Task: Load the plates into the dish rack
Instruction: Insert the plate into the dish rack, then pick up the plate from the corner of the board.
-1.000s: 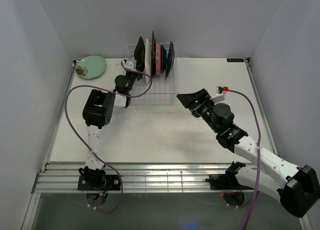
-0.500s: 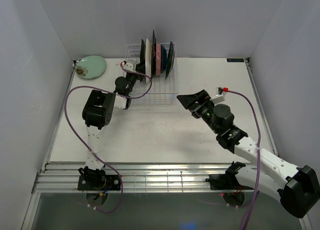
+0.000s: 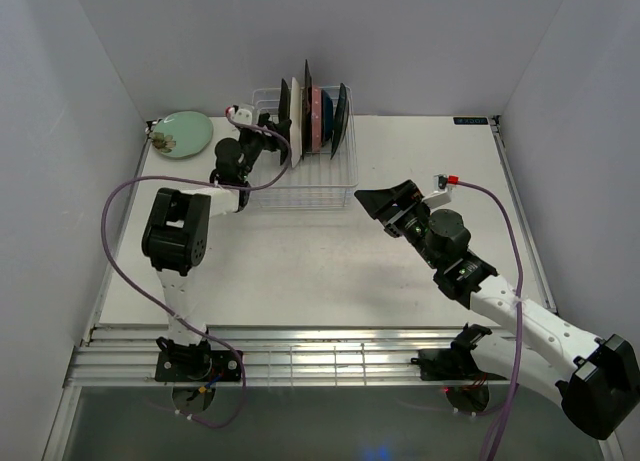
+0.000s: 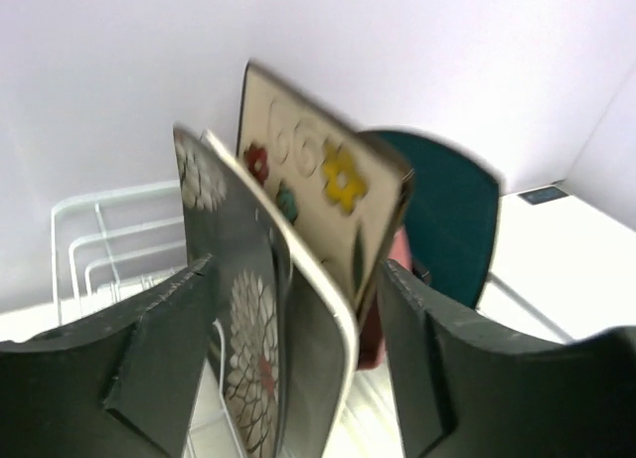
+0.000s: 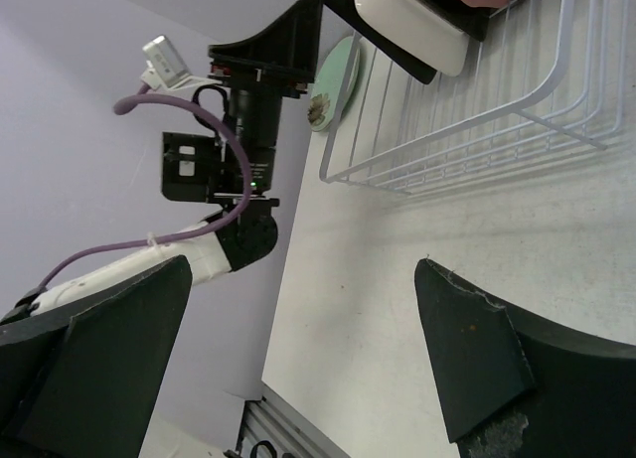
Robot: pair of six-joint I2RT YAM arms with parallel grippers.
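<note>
At the dish rack [image 3: 300, 193], the left hand [image 3: 258, 146] is shown spread around a plate; the right hand [image 3: 372, 203] is likewise held wide, nothing gripped.

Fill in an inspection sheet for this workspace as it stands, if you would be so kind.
Surface: white table, no spills seen.
Job's things: several plates upright in the dish rack; pale green plate flat on the table, far left corner.
Clutter: nothing seen.
Grippers: left gripper open at the racked plates; right gripper open, empty, over the table.
Cables: purple cables loop beside both arms.
Surroundings: plain walls on three sides.
</note>
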